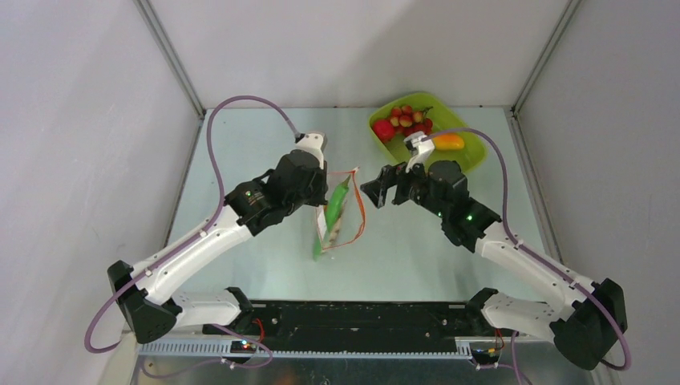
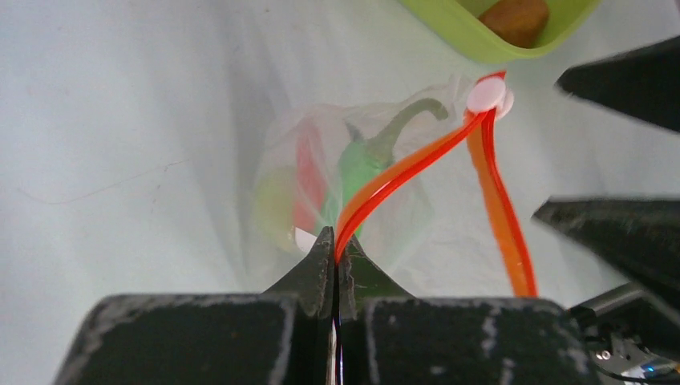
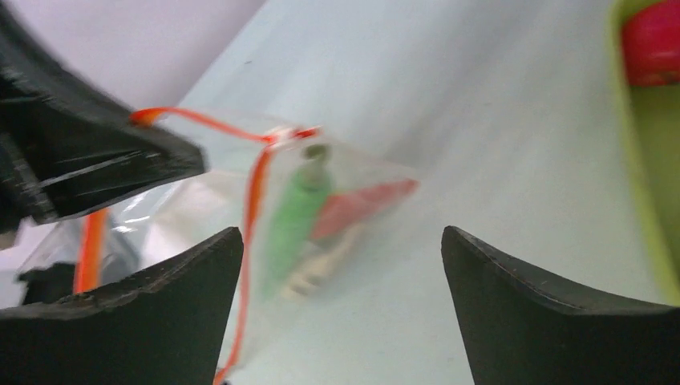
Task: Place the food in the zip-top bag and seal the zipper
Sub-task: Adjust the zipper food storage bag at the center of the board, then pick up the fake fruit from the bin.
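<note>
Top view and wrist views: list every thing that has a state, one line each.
zip-top bag: mouth open, green vegetable inside
zipper: unsealed, strips apart
left gripper: shut on the zipper
right gripper: open, empty
tray: holds grapes, apple, mango

Through the right wrist camera the clear plastic zip-top bag (image 3: 353, 168) is smeared with blur; the long green toy (image 3: 293, 224) and flat red toy (image 3: 361, 204) inside cannot be identified. The lime-green plastic tray (image 3: 653, 208) runs off the right edge, its round red fruit (image 3: 653, 40) cropped.
</note>
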Robot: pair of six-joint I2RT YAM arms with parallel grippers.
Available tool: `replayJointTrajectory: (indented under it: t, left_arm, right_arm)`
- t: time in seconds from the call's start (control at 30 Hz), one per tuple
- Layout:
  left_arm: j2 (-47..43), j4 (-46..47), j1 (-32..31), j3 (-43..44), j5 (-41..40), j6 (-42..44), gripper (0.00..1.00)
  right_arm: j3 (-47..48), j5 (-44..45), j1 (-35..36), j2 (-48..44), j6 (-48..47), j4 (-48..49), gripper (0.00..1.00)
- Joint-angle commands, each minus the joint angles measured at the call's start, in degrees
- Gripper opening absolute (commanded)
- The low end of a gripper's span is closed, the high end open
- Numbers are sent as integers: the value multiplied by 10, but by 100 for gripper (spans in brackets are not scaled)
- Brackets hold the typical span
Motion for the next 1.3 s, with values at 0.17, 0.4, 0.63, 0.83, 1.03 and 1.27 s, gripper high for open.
replayJointTrajectory:
  t: [0.17, 0.4, 0.63, 0.83, 1.03, 1.27]
  left_arm:
    - [4, -34, 1, 45, -103, -33, 0]
    - [26, -55, 12, 67, -118, -17, 0]
    - [68, -54, 46, 72, -73, -18, 0]
    - [90, -43, 67, 78, -36, -5, 0]
    - [105, -37, 72, 93, 1, 1, 0]
    - [105, -34, 72, 106, 29, 1, 0]
  right_arm:
    - [45, 40, -158, 50, -14, -1, 99]
    - [217, -177, -322, 217, -373, -168, 100]
    - [351, -162, -367, 374, -582, -250, 100]
    - [468, -132, -374, 497, -707, -326, 99]
    - [545, -44, -375, 588, -770, -378, 99]
    - [566, -5, -383, 645, -801, -339, 99]
